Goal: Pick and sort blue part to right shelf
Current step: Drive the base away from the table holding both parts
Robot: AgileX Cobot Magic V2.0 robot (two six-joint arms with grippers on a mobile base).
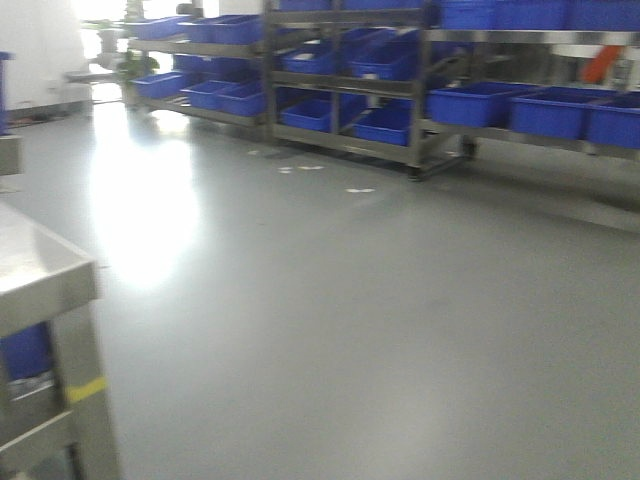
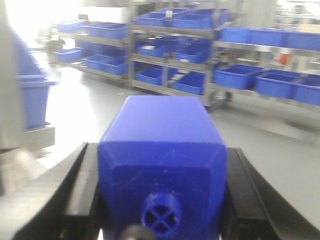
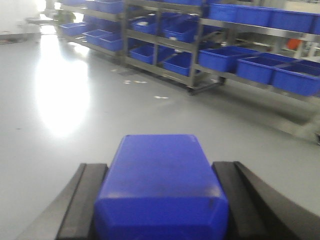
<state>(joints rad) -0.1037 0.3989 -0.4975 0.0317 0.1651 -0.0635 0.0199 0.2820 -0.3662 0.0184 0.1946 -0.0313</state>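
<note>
The left gripper (image 2: 162, 150) is clamped on the blue part (image 2: 162, 125), whose round cap faces the wrist camera. The right gripper (image 3: 159, 167) is clamped on a second blue block (image 3: 160, 195). The right shelf (image 1: 520, 37) stands well apart across bare grey floor (image 1: 350, 330), its tiers carrying blue bins (image 1: 545, 112); a steel table (image 1: 40, 265) stands near left.

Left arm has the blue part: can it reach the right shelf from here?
Probably not. The left gripper is shut on the blue part, but the right shelf stands far off across bare floor. Nothing blocks the way; the base would likely have to drive closer first.
</note>
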